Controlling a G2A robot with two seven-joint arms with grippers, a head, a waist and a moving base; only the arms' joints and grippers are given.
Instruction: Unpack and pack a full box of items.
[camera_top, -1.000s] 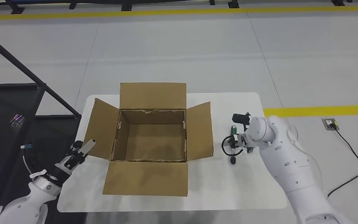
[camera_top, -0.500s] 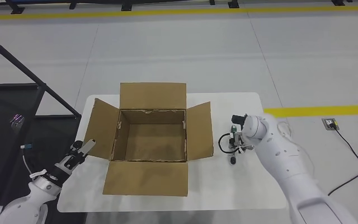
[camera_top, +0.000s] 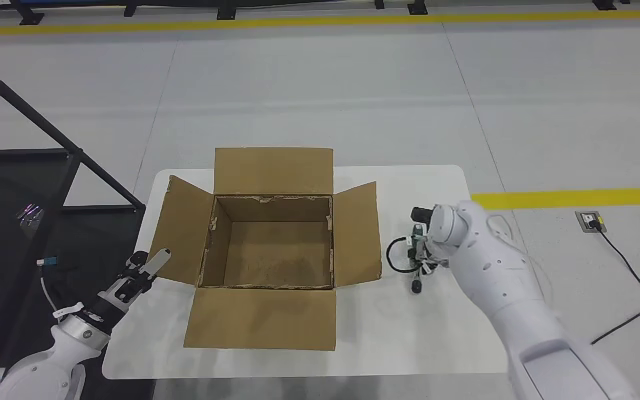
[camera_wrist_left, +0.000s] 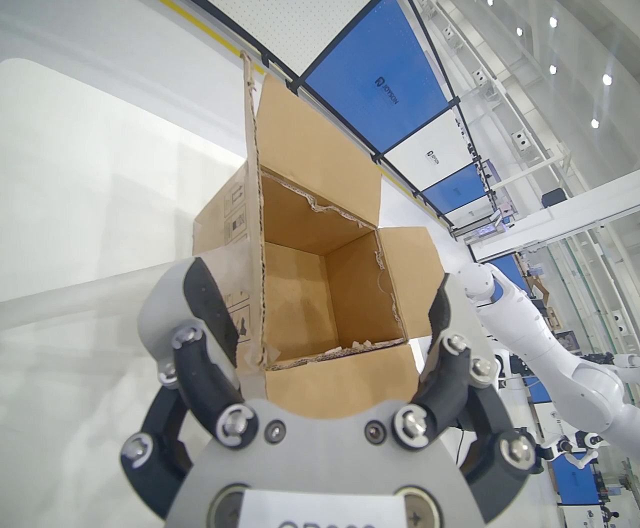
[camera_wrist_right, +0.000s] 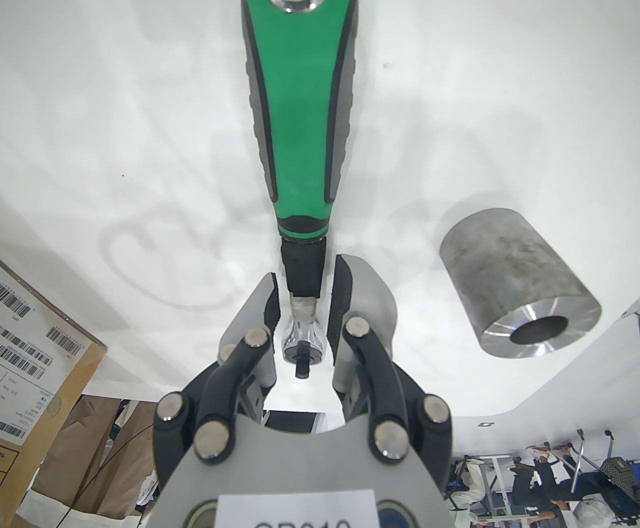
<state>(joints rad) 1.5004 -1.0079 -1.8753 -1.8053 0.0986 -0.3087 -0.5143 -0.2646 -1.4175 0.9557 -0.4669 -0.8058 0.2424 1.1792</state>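
Now right jaws straddle the ratchet (camera_wrist_right: 297, 125) at its steel neck, unclenched; left jaws gape. Stiff, probably hefty: the rubbery handle likely grips better.

The box (camera_top: 272, 255) is open above; its flaps (camera_top: 358, 235) splay at 12, 3, 6 and 9 o'clock. A cylinder (camera_wrist_right: 517, 280) lies just beside the wrench (camera_wrist_right: 295, 125).

You'll see both arms in smooth, rounded white shells: the right arm (camera_top: 500, 290) is bulky, the left arm (camera_top: 50, 365) slimmer, with a thin white cable (camera_top: 45, 292) looping beside it. The left gripper (camera_wrist_left: 320, 285) and right gripper (camera_wrist_right: 306, 280) share grey metal palms, black linkage bars, silver screws, a white label, and pale fingers (camera_wrist_left: 155, 315) faced with black pads (camera_wrist_left: 205, 300).
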